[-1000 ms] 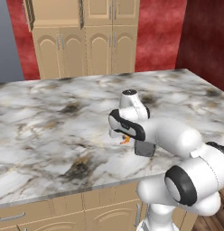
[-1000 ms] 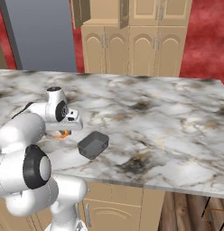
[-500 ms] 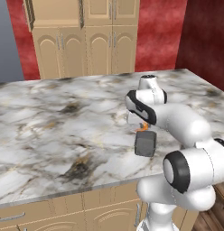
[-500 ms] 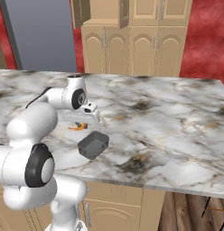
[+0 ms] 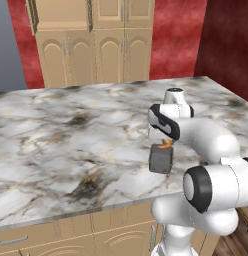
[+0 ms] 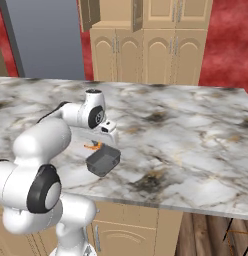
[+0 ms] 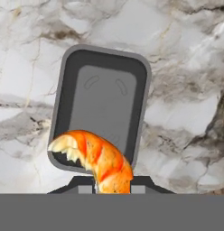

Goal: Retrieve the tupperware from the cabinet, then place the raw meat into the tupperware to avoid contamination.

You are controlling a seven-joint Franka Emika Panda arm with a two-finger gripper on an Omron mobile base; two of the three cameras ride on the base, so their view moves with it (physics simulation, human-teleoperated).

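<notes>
The tupperware (image 5: 160,159) (image 6: 103,161) (image 7: 103,103) is a dark grey, open, rectangular box lying empty on the marble counter (image 5: 71,140). My gripper (image 5: 165,143) (image 6: 98,145) (image 7: 112,186) hangs just above its near rim, shut on the raw meat (image 5: 167,144) (image 6: 94,146) (image 7: 98,159), an orange curled shrimp. In the hand view the shrimp overlaps the box's lower edge. The cabinet (image 5: 96,45) (image 6: 146,40) stands behind the counter, its upper left doors swung open.
The marble counter (image 6: 186,145) spreads wide to both sides of the box, with its front edge close to the box. A dark red wall (image 5: 176,35) runs behind the cabinet, and a grey panel (image 6: 43,35) stands to the cabinet's left.
My hand has carried the shrimp from the counter beside the box to just above the box's rim. The box has stayed in place.
</notes>
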